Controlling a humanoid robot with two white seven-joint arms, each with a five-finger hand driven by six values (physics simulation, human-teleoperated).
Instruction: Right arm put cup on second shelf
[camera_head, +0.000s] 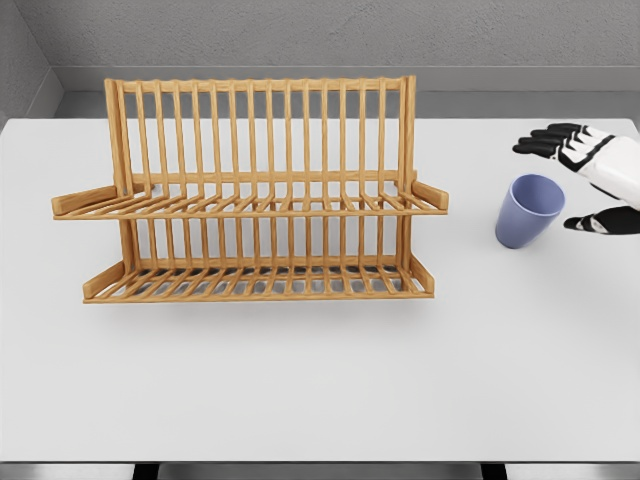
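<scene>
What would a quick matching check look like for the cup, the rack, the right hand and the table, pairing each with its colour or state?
Things:
1. cup
2. dish rack
3. right hand
4. table

Descriptions:
A. white, bearing everything else
B. open, fingers spread beside the cup, not yet gripping
C. wooden, two shelves, both without dishes
D. blue-purple, standing on the table right of the rack

Pairs: 1-D, 2-C, 3-B, 4-A

Cup (529, 210) on table (320, 390), right of rack (250, 200), beside right hand (590, 180).
</scene>
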